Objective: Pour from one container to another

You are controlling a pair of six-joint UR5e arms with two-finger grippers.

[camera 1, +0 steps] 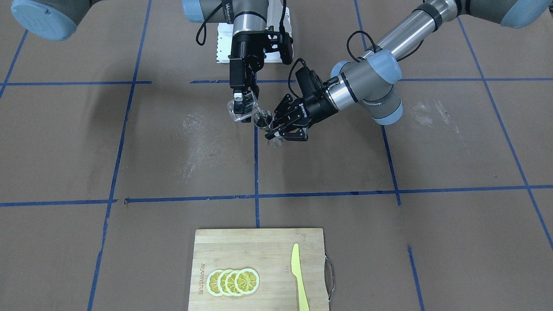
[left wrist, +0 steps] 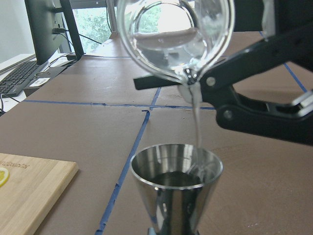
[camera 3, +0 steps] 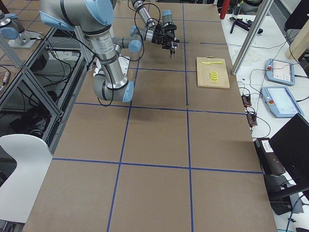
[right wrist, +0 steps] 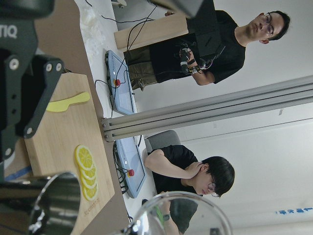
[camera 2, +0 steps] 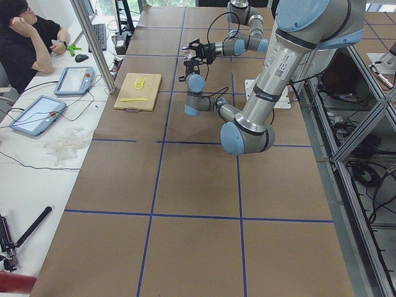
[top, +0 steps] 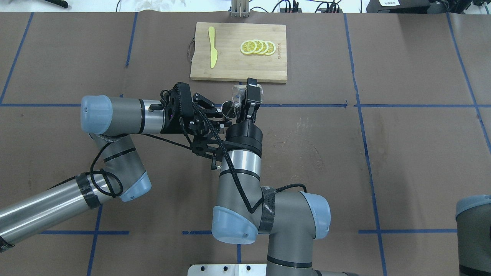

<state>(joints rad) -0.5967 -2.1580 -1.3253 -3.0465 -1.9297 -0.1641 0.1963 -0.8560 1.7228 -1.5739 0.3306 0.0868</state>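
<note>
A clear glass cup [camera 1: 240, 113] is tilted above a steel jigger [camera 1: 263, 118] over the table's middle. My right gripper [camera 1: 243, 103] is shut on the glass. My left gripper [camera 1: 272, 130] is shut on the jigger and holds it upright off the table. In the left wrist view a thin stream of water [left wrist: 196, 117] runs from the lip of the glass [left wrist: 171, 39] into the jigger [left wrist: 176, 181], which has liquid in it. In the overhead view the glass [top: 239, 96] sits just right of the jigger [top: 227, 108].
A wooden cutting board [camera 1: 259, 246] lies at the far table edge with lemon slices [camera 1: 233, 281] and a yellow knife [camera 1: 299, 276] on it. Two people [right wrist: 195, 171] are at the bench beyond it, where tablets [camera 2: 73, 79] lie.
</note>
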